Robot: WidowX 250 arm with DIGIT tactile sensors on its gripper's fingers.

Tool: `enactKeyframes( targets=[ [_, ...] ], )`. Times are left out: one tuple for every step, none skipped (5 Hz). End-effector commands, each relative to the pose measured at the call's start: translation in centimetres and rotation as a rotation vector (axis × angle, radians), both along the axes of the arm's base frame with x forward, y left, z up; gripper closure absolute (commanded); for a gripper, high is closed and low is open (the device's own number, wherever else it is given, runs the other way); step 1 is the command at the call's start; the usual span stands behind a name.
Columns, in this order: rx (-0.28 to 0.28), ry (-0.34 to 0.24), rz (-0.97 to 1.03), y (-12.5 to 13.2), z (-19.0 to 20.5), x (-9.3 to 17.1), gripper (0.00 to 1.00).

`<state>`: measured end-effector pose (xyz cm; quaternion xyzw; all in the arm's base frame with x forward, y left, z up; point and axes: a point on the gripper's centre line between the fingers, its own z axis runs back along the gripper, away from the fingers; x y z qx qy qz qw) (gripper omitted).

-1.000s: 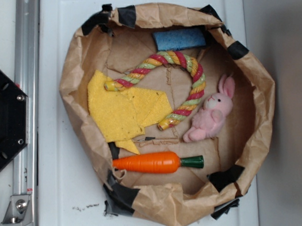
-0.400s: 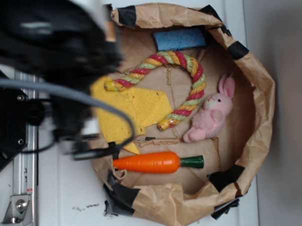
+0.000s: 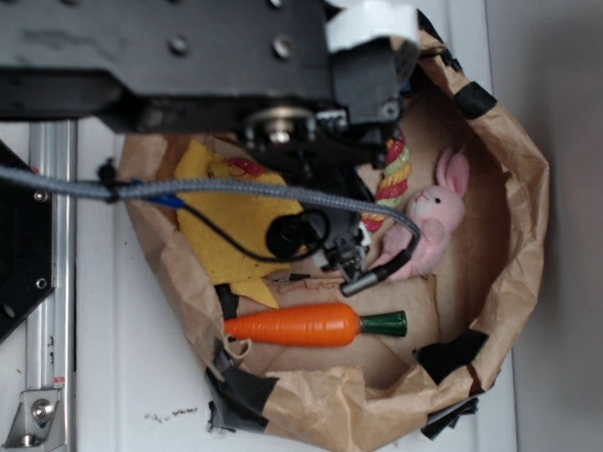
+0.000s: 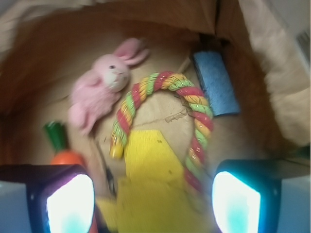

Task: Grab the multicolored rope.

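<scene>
gripper (image 4: 153,201) wide open, empty, above multicolored rope (image 4: 163,116)

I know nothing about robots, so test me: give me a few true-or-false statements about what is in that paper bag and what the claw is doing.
1. The claw is shut on the multicolored rope. False: its fingers stand wide apart above the rope and hold nothing.
2. The rope is curved like a horseshoe. True.
3. The pink bunny lies on top of the yellow cloth. False: it lies on bare paper beside the rope, apart from the cloth.
4. A blue sponge lies near the bag's wall, outside the rope's curve. True.
5. The toy carrot is inside the rope's loop. False: it lies outside it, near the bag's edge.
</scene>
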<state>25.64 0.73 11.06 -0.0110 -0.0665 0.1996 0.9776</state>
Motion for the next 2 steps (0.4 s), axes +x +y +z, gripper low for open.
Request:
enactKeyframes(
  targets=[
    [-0.032,-0.043,-0.026,-0.2,-5.4,2.4,0.0],
    [-0.062,-0.023,-0.086,-0.6,-7.6,3.8,0.0]
  ],
)
